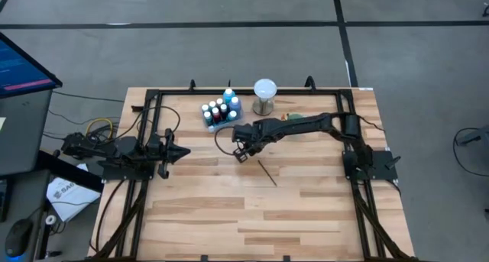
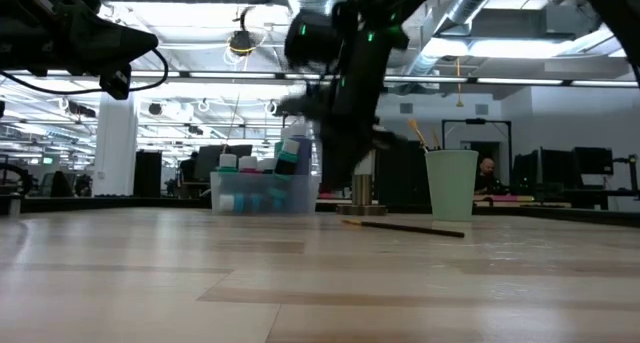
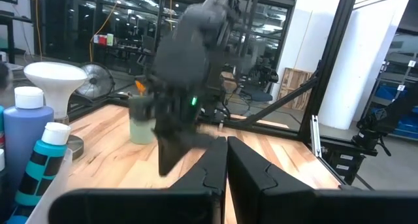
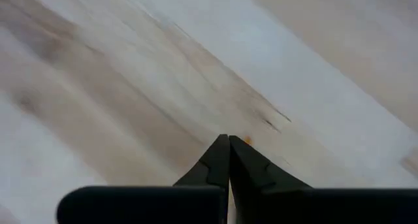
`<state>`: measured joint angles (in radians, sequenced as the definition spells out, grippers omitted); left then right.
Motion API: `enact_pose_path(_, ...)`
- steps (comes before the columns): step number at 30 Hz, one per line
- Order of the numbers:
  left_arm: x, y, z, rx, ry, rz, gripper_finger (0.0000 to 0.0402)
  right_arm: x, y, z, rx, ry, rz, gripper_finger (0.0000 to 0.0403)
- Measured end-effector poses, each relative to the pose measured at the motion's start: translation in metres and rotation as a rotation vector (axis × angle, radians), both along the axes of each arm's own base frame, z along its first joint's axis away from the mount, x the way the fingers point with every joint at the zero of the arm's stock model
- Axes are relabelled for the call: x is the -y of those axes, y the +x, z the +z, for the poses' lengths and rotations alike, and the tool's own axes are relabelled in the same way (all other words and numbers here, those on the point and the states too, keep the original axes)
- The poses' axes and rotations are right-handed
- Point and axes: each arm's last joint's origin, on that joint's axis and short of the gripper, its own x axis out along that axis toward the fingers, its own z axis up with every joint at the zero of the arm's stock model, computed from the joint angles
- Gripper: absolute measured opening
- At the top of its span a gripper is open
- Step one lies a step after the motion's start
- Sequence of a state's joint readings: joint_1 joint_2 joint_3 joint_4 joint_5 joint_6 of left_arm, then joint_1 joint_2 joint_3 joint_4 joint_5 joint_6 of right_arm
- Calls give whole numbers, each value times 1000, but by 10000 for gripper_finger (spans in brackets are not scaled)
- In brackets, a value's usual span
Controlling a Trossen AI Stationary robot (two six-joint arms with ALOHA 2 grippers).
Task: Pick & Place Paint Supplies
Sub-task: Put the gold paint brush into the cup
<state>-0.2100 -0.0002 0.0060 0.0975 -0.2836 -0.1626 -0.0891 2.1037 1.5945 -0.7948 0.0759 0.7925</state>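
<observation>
Wooden table (image 1: 306,208), and the right gripper (image 1: 240,152) is out near the middle, pointing down at bare planks, jaws pinched together with nothing between them. A thin brush (image 1: 267,173) lies flat on the table just beside it, not touching (more brushes stand in a pale green cup (image 2: 451,184) near the far edge). Paint bottles (image 1: 220,109) sit packed in a clear tray (image 2: 262,195) at the far edge, beside a white globe (image 1: 264,88) on its metal base. Left gripper (image 1: 183,152) waits by the left edge, jaws closed and empty.
</observation>
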Motion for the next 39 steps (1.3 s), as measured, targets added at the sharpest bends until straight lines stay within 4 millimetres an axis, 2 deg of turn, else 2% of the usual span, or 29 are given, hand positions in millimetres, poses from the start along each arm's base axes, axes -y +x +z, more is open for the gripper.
enact_pose_path(6, 0, 0, 0, 0, 0, 0, 6, -9, -6, 32, 74, -25, 9, 1)
enact_pose_path(9, 0, 0, 0, 0, 0, 0, 6, -10, -8, 37, 75, -40, 55, 9)
enact_pose_path(13, 0, 0, 0, 0, 0, 0, 6, -10, -6, 29, 48, -50, 82, 53)
enact_pose_path(15, 0, 0, 0, 0, 0, 0, 6, -8, 0, 19, 54, -59, 81, 83)
enact_pose_path(17, 0, 0, 0, 0, 0, 0, 6, -4, -4, 5, -33, -50, 75, 114)
enact_pose_path(20, 0, 0, 0, 0, 0, 0, 6, -3, 0, -9, -55, -42, 54, 153)
enact_pose_path(23, 0, 0, 0, -1, 0, 0, 6, -2, 2, -29, -105, -36, 50, 177)
enact_pose_path(26, 0, 0, 0, -2, 0, 0, 6, -3, 3, -38, -135, -31, 57, 186)
enact_pose_path(29, 0, 0, 0, -2, 0, 0, 6, -6, 3, -46, -164, -29, 63, 179)
enact_pose_path(31, 0, 0, 0, 1, 0, 0, 6, -6, 3, -49, -178, -26, 47, 159)
enact_pose_path(37, 0, 0, 0, 0, 0, 0, 6, -8, 1, -50, -193, -13, 48, 36)
enact_pose_path(39, 0, 0, 0, 1, 0, 0, 6, -8, 1, -50, -196, -10, 55, 10)
